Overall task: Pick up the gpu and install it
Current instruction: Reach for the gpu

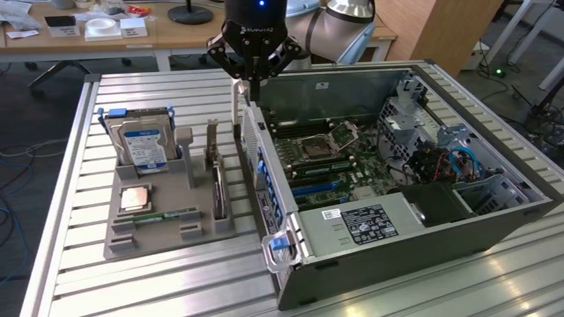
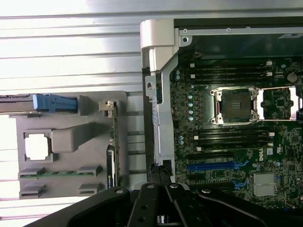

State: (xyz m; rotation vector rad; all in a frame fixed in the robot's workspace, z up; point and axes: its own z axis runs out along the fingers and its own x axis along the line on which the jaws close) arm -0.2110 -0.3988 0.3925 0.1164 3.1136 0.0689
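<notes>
In the exterior view, the arm (image 1: pixel 253 30) hangs over the far end of the open computer case (image 1: pixel 414 247). Its jaws point down and are pressed together into a narrow tip, and nothing can be seen between them. The tip is just above the case wall that faces the grey tray (image 1: pixel 123 247). The gpu (image 1: pixel 215 168) stands on its edge in a slot of this tray, on the side nearest to the case and apart from the jaws. The tray carries 3 other parts: an upright hard drive (image 1: pixel 145 146), a flat processor chip (image 1: pixel 134 198) and a green memory stick (image 1: pixel 168 215). Tray and case both rest on the slatted metal counter (image 1: pixel 158 284).

In the wrist view, the dark jaws are closed and their tip is close to the silvery case wall (image 2: pixel 165 118). The gpu (image 2: pixel 113 142) shows edge-on in the tray (image 2: pixel 57 184), beside the case. Inside the case lies the motherboard (image 2: pixel 227 142), with 1 open socket (image 2: pixel 235 106) and a blue slot (image 2: pixel 213 166).
</notes>
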